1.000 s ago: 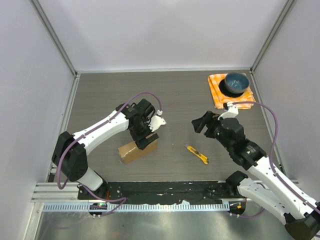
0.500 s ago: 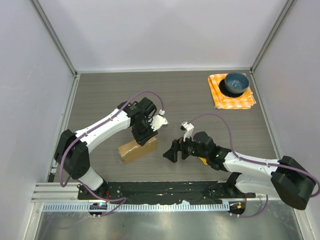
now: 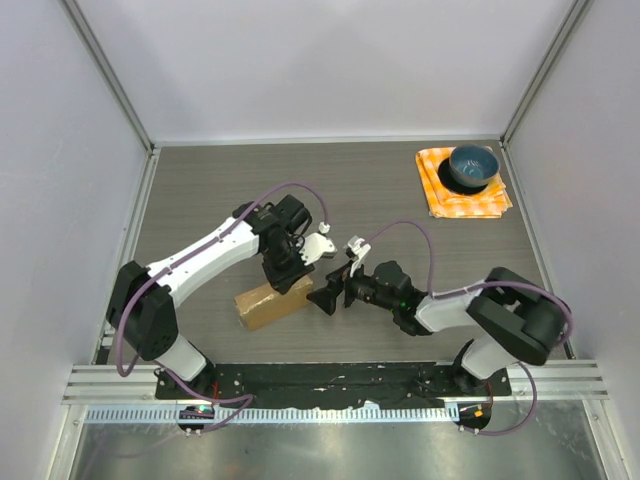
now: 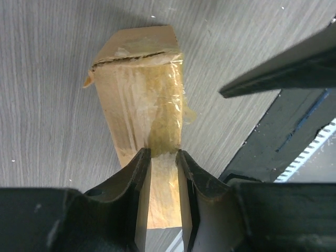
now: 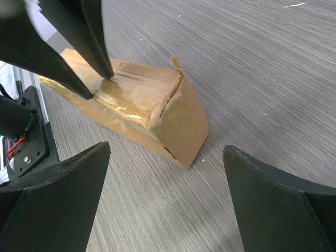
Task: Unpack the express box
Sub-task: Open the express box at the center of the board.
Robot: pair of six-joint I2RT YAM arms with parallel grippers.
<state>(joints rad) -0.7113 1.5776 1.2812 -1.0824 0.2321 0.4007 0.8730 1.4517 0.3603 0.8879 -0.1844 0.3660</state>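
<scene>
Express box (image 3: 273, 302) lies on the worktop (image 3: 400, 190), front left of centre.
Likely light, stiff card with slippery tape, so grip the bare sides. The left pincer (image 4: 161, 153) is narrowed with its tips on the taped top; a pinch cannot be confirmed. The right pincer (image 5: 165, 149) is low and spread wide, facing the box end.

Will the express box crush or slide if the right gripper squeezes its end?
Probably fairly stiff: the express box keeps crisp cardboard edges, though its split end flap may give. Glossy tape could be slippery. The left gripper touching its top should limit sliding.
</scene>
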